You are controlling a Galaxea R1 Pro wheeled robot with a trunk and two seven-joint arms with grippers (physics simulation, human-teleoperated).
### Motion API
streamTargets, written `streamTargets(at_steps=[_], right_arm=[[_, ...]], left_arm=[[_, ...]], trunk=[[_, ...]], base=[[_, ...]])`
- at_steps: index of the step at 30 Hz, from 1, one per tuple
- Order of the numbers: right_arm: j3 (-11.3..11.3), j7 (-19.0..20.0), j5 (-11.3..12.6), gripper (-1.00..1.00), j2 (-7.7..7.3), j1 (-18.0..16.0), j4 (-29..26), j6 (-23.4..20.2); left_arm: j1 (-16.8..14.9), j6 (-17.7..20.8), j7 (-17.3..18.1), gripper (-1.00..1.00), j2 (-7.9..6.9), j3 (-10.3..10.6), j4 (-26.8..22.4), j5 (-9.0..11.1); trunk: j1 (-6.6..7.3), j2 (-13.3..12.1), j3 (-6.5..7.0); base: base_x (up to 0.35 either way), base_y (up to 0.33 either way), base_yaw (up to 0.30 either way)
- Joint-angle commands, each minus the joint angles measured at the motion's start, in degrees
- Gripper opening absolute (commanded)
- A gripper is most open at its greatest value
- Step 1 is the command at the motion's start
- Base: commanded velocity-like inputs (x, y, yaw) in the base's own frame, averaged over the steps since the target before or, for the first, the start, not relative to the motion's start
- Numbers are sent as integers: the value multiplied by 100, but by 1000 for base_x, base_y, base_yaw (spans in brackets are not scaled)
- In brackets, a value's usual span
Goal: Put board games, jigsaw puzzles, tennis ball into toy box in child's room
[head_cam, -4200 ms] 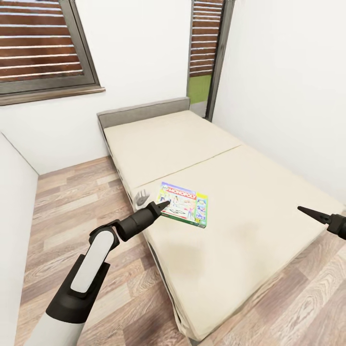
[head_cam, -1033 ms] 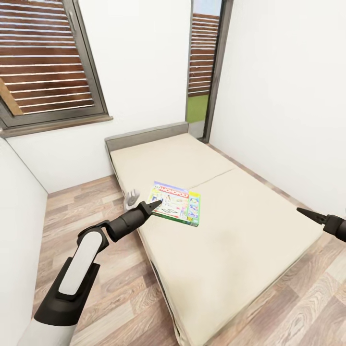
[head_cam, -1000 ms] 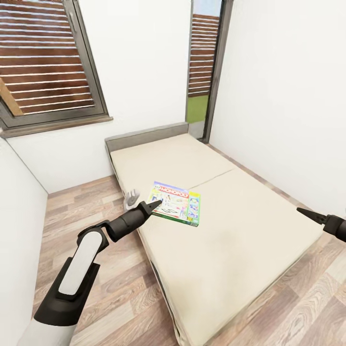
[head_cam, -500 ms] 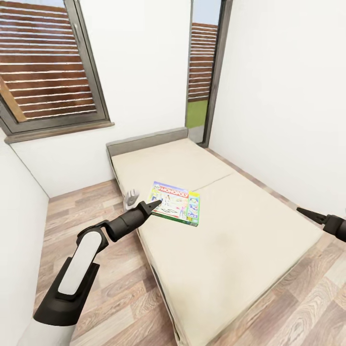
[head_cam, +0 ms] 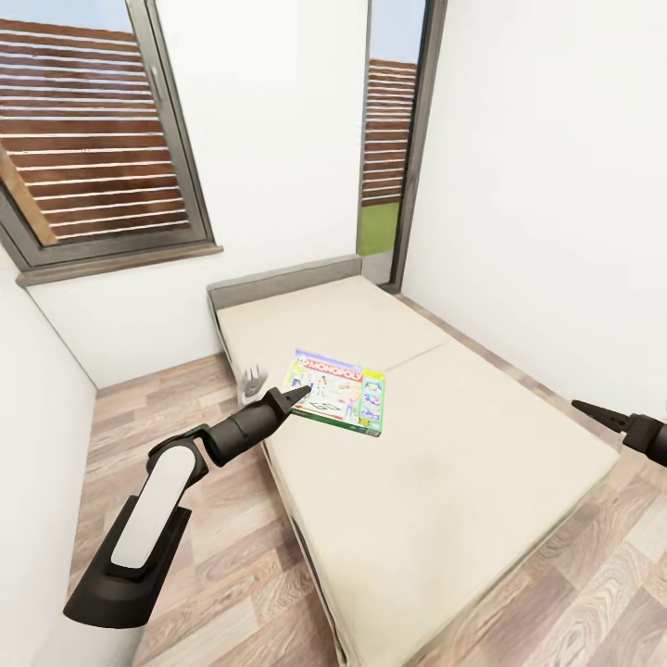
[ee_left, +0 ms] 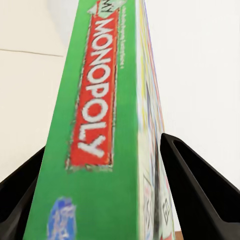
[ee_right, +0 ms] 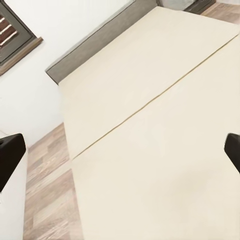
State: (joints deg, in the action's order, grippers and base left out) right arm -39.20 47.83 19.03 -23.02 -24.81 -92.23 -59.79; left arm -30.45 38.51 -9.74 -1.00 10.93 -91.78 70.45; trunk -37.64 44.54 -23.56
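A Monopoly board game (head_cam: 341,393) with a green edge hangs level just above the beige bed (head_cam: 445,482), near the bed's left side. My left gripper (head_cam: 296,396) is shut on the box's near corner. In the left wrist view the green Monopoly edge (ee_left: 100,125) sits between the two black fingers (ee_left: 195,185). My right gripper (head_cam: 585,409) hovers over the bed's right edge, open and holding nothing. Its fingers (ee_right: 10,152) stand far apart over the bare mattress (ee_right: 150,130).
The low grey headboard (head_cam: 283,278) is against the far white wall to the right of a window (head_cam: 88,157). A tall narrow window (head_cam: 387,148) fills the corner. A small grey object (head_cam: 252,380) sits by the bed's left edge. Wood-plank floor (head_cam: 222,556) runs left of the bed, beside a white surface (head_cam: 37,463).
The whole picture has shifted downward, so the camera has risen or tilted up. The Monopoly box stays in my left gripper and now hangs higher above the mattress. The right arm holds its place.
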Motion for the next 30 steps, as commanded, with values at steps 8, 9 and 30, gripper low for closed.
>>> streamTargets(at_steps=[8,9,30], right_arm=[[-1,42,-32,100,0,-6,-4,-21],[-1,42,-32,100,0,-6,-4,-21],[0,42,-31,100,0,-6,-5,-21]], left_arm=[[-5,7,-55,-100,-5,5,0,56],[-5,7,-55,-100,-5,5,0,56],[-5,7,-55,-100,-5,5,2,56]], trunk=[[175,-317,213],[197,-357,240],[658,-1200,814]], base=[[0,0,0],[0,0,0],[0,0,0]])
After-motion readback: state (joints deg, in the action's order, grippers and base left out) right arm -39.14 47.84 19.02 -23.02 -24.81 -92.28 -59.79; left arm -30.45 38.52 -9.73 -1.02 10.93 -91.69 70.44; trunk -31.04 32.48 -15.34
